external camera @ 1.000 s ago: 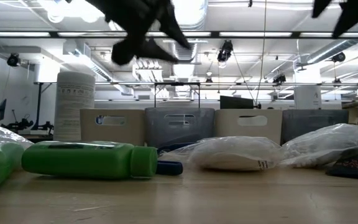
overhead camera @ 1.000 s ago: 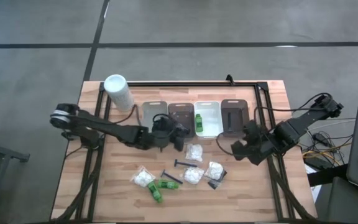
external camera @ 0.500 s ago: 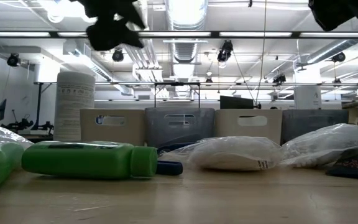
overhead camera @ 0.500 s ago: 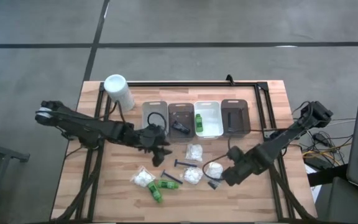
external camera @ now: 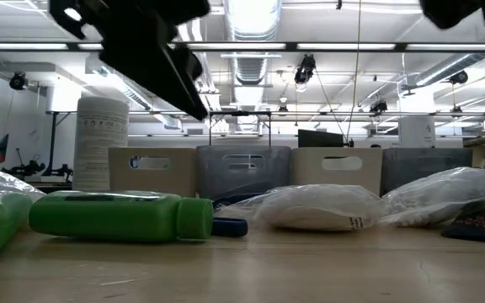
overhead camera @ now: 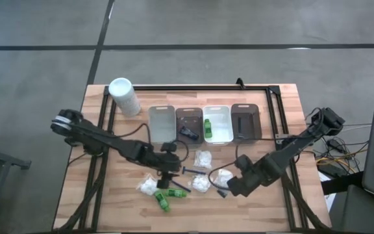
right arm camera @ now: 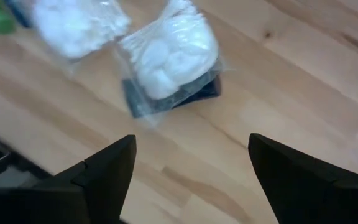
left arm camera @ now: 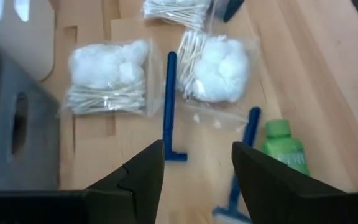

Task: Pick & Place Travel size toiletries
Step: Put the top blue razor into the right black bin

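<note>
In the middle of the high view, the bench [overhead camera: 96, 188] carries four trays in a row along its far half: a grey tray [overhead camera: 162, 121], a dark tray [overhead camera: 189, 114], a white tray [overhead camera: 221, 123] and a brown tray [overhead camera: 243, 121]. A white cylinder [overhead camera: 124, 96] stands near the far left corner.

The left tool [overhead camera: 165, 177] hangs over the loose toiletries in front of the trays, its fingers [left arm camera: 143, 177] spread apart with nothing between them; a blue razor [left arm camera: 171, 109] lies on the wood just past them. The right tool [overhead camera: 234, 185] hovers over the bench's right side, also open and empty, just beside a puff packet [right arm camera: 169, 59] that lies on top of a flat black piece [right arm camera: 205, 89].

Three more packets of white puffs lie near the razor: one [left arm camera: 109, 78] to one side of it, one [left arm camera: 216, 62] to the other, one [overhead camera: 149, 186] by the left tool. Two green bottles [overhead camera: 167, 198] lie at the front of the group. Another green bottle [overhead camera: 208, 127] lies in the white tray, and a small dark item [overhead camera: 187, 130] in the dark tray.
</note>
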Available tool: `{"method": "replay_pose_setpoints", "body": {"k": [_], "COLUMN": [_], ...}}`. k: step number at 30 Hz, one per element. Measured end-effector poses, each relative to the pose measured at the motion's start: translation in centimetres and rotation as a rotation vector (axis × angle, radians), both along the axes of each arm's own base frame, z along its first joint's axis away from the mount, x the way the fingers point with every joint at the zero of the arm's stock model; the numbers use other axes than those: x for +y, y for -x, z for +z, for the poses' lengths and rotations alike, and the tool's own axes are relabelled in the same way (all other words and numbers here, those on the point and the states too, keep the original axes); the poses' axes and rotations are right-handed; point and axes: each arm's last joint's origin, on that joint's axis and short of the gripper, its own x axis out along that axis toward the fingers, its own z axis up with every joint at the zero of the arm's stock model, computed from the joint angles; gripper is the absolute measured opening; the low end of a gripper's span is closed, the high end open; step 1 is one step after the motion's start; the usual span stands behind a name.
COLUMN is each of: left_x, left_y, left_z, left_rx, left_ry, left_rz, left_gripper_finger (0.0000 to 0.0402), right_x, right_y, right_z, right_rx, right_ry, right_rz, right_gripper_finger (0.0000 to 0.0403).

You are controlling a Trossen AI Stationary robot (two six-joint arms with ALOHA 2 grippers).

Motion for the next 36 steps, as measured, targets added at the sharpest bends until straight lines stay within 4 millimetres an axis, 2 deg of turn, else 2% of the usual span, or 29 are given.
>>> {"method": "replay_pose_setpoints", "body": {"k": [9,15,21,36], "left_x": [-0.2,0.8,1.0,1.9], "left_y": [-2.8,-4.9,-6.7,-7.5], "left_z": [-1.6,-3.1,-4.7,-7.3], "left_rx": [0.030,0.065,0.093,0.174], "left_ry": [-0.045,-0.051,-0.086,-0.100], "left_rz": [-0.079,-0.069,-0.113,-0.098], "left_gripper_finger": [0.0193,0.0193,0.0193,0.0190], "right_x": [2.0,2.1,2.1,2.0], "right_y": [2.2,2.7,2.7,2.7], "right_z": [2.9,3.1,3.0,2.9], "right_rx": [-0.046,-0.027,-0.024,-0.027], "right_ry": [0.055,0.067,0.068,0.076], "right_rz": [-0.013,-0.035,-0.038,-0.036], "right_gripper_finger": [0.0329,0.0336,0.0334,0.0302]}}
